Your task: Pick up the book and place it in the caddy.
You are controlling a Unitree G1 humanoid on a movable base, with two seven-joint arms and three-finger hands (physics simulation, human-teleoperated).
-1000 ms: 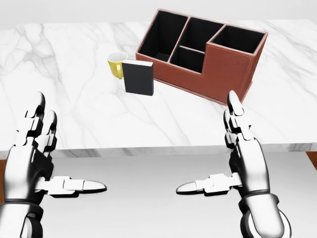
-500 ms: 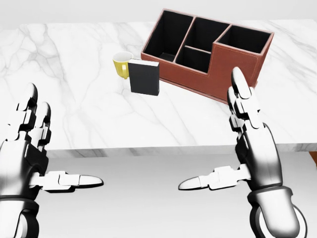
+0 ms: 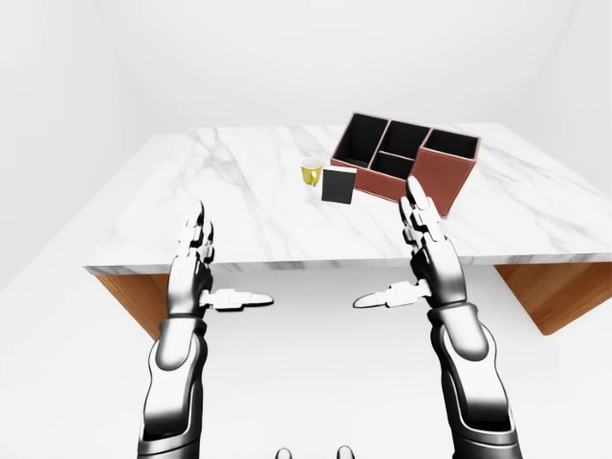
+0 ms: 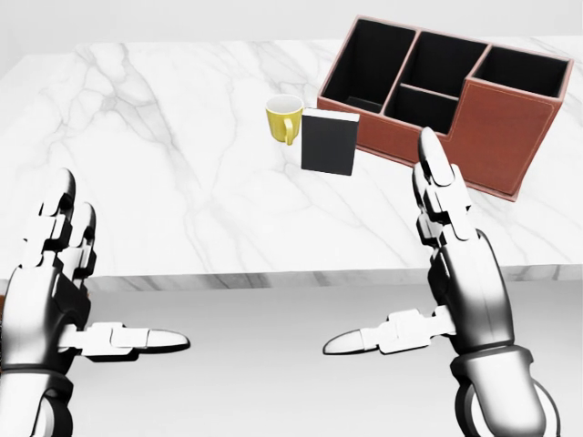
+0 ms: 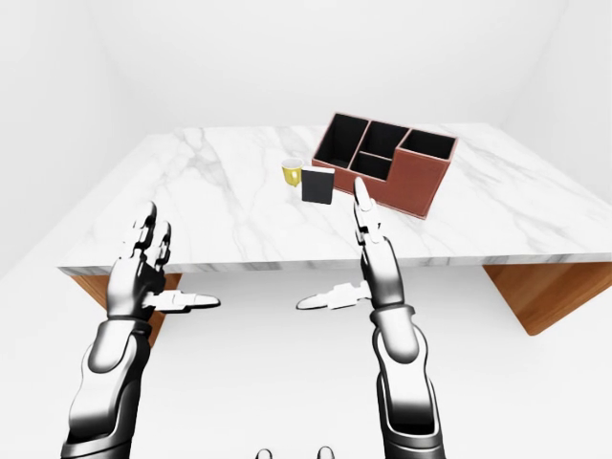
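Observation:
A black book (image 4: 329, 141) stands upright on the white marble table (image 4: 155, 173), just left of the reddish-brown caddy (image 4: 506, 137). The caddy has several dark, open compartments and sits at the head view's top right. My left hand (image 4: 123, 269) hovers open at the lower left, short of the table's near edge, fingers up and thumb pointing right. My right hand (image 4: 378, 246) is open too, its fingers (image 4: 435, 182) raised over the table edge to the right of the book and apart from it. Neither hand holds anything.
A yellow mug (image 4: 284, 118) stands right beside the book on its left. The table's near edge (image 4: 273, 278) crosses the head view between hands and book. Wooden table sides (image 3: 540, 292) show underneath, with white floor and walls around.
The whole picture has shifted: book, mug and caddy now sit further right in the head view, so the camera moved. The right hand has risen a little toward the table edge.

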